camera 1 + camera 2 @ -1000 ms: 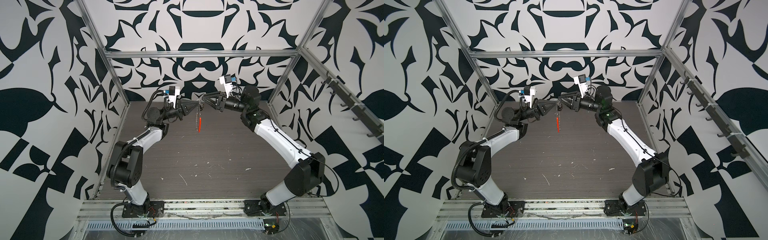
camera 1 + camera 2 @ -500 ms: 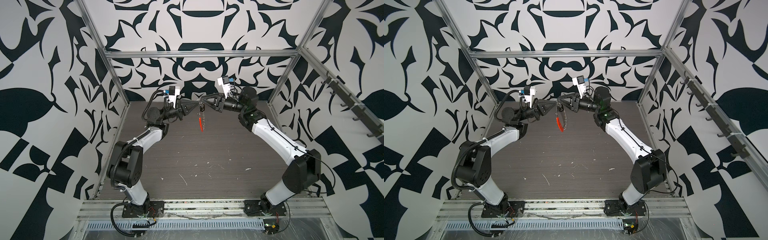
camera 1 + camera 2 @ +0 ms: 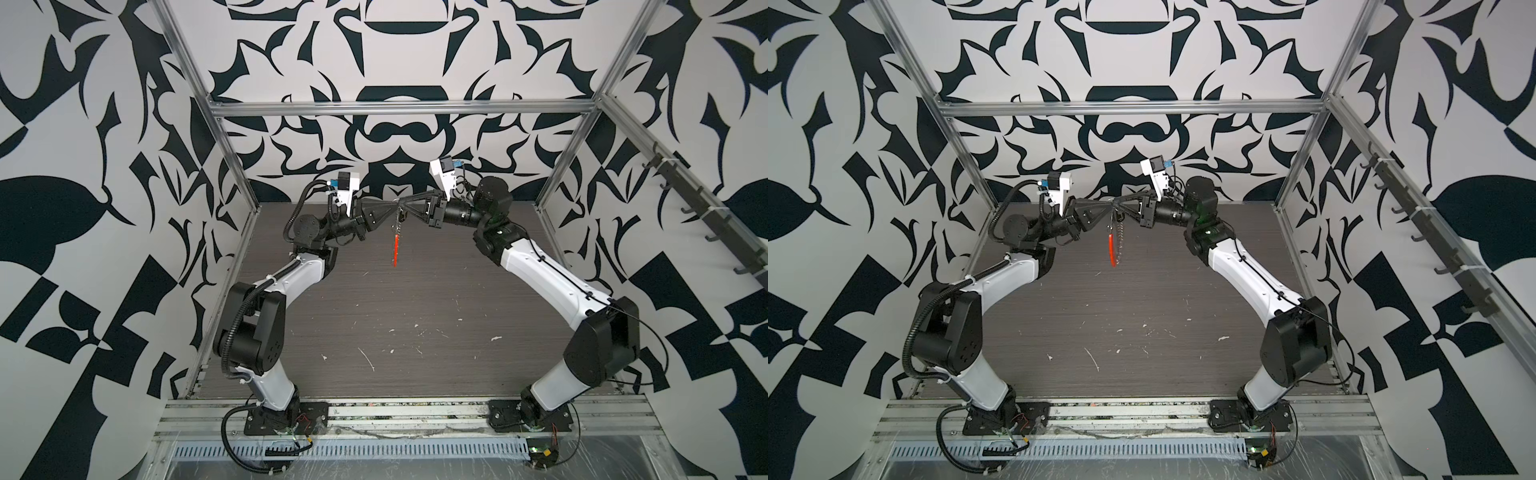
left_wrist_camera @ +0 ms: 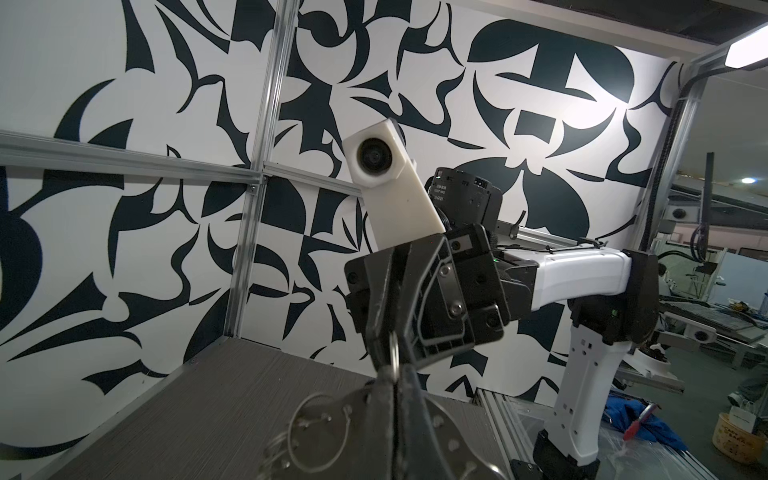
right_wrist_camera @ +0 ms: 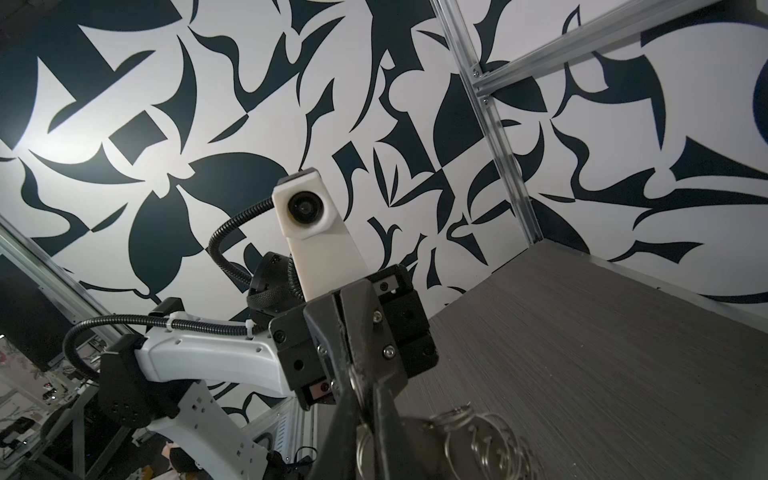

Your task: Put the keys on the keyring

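Keyring [image 3: 396, 247], one, hangs pinched by left gripper [image 3: 390, 205] and right gripper [image 3: 408, 204]

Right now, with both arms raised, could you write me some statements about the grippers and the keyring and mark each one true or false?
1. The left gripper and the right gripper meet tip to tip. True.
2. The keyring hangs below their tips. True.
3. The left gripper is wide open. False: its jaws are shut on the top of the keyring.
4. The orange-red segment lies flat on the table. False: it hangs in the air with the rest of the keyring.
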Controlling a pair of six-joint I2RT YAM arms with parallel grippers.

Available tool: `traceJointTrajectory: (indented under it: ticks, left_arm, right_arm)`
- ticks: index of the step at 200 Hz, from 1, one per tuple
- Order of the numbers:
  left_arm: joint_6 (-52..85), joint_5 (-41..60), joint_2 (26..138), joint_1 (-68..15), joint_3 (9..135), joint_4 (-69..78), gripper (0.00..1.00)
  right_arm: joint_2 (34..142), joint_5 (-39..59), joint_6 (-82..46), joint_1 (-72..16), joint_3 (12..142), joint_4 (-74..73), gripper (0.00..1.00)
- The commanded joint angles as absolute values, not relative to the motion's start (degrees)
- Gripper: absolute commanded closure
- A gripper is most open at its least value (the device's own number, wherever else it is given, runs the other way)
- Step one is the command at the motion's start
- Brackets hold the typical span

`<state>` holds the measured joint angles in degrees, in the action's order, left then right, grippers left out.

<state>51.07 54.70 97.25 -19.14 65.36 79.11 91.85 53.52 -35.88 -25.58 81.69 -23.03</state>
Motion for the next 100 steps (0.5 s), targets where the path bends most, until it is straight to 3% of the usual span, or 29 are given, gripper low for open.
traceJointTrajectory:
  ticks: [1,38,80,100]
  left_arm:
    - [51.32,53.3,97.51,-19.23,67.5,82.52,1.0]
    - [51.42,53.94,97.97,-19.24,67.32,82.52,1.0]
    - [51.0,56.63,96.75,-16.83,64.86,81.93,0.74]
    - [48.6,58.63,95.0,-14.55,62.71,77.86,0.71]
  right_arm:
    - [91.05,54.07,-36.3,-26.26,82.09,-27.07,0.97]
    - [90.84,52.96,-34.62,-26.58,82.8,-25.44,1.0]
    - [89.99,47.28,-20.34,-26.59,86.47,-8.94,1.0]
    - [90.24,43.76,-12.73,-26.85,88.08,-2.12,1.0]
